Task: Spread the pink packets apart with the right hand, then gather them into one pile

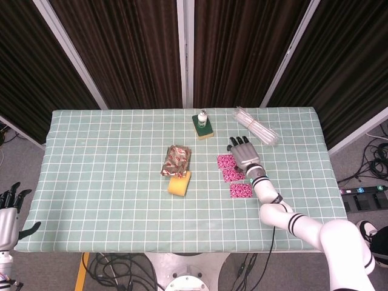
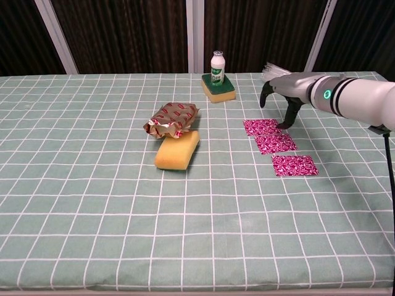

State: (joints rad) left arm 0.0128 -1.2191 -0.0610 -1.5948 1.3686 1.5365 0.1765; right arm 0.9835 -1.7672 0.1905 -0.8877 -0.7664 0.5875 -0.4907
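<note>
Three pink packets lie flat in a diagonal row on the green checked cloth: the far one (image 1: 227, 161) (image 2: 261, 127), the middle one (image 1: 233, 174) (image 2: 274, 143) and the near one (image 1: 240, 190) (image 2: 294, 165). Small gaps separate them. My right hand (image 1: 242, 154) (image 2: 285, 91) hovers over the far packet's right edge, fingers spread and pointing down, holding nothing. One fingertip (image 2: 285, 125) hangs close to the far packet; contact is unclear. My left hand (image 1: 8, 212) sits off the table at the lower left, fingers apart and empty.
A yellow sponge (image 2: 177, 149) lies under a crumpled foil wrapper (image 2: 171, 119) left of the packets. A small bottle (image 2: 216, 66) stands on a green sponge (image 2: 219, 89) at the back. A bundle of clear straws (image 1: 256, 126) lies behind my right hand.
</note>
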